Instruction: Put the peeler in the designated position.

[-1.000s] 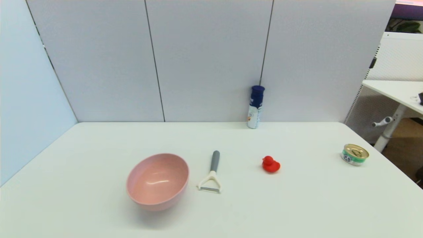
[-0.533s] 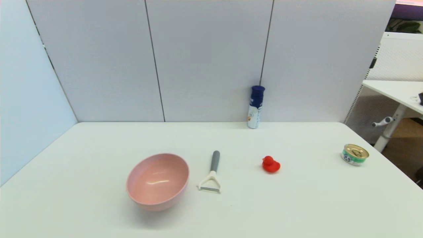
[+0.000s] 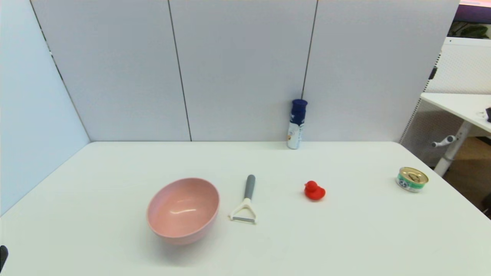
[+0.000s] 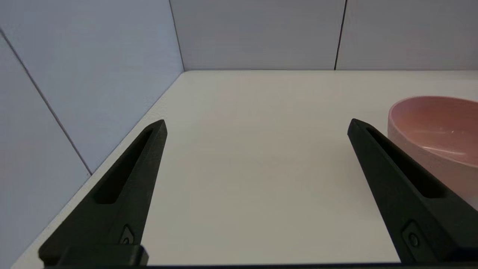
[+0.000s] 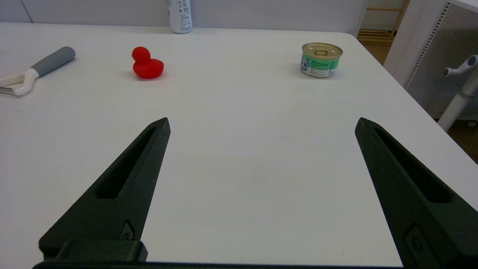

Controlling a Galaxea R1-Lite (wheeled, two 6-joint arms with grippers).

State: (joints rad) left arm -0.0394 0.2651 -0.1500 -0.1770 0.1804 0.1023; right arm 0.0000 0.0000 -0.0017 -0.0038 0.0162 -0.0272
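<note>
The peeler [image 3: 245, 202] lies flat on the white table [image 3: 345, 237], grey handle pointing away from me, white forked head and blade toward me, just right of the pink bowl [image 3: 183, 210]. It also shows in the right wrist view as the peeler [image 5: 35, 72]. My left gripper [image 4: 257, 125] is open over bare tabletop near the table's left front corner, with the bowl [image 4: 435, 140] beside it; a black tip of it [image 3: 2, 257] shows at the head view's left edge. My right gripper [image 5: 261, 123] is open and empty above the table's right front, out of the head view.
A red rubber duck [image 3: 314, 190] sits right of the peeler. A green-labelled tin can [image 3: 411, 179] stands near the table's right edge. A blue-capped bottle [image 3: 296, 124] stands against the back wall panels. Another desk is off to the right.
A black tip of my left arm has come into the head view at the lower left edge. The peeler, bowl, duck and can have not moved.
</note>
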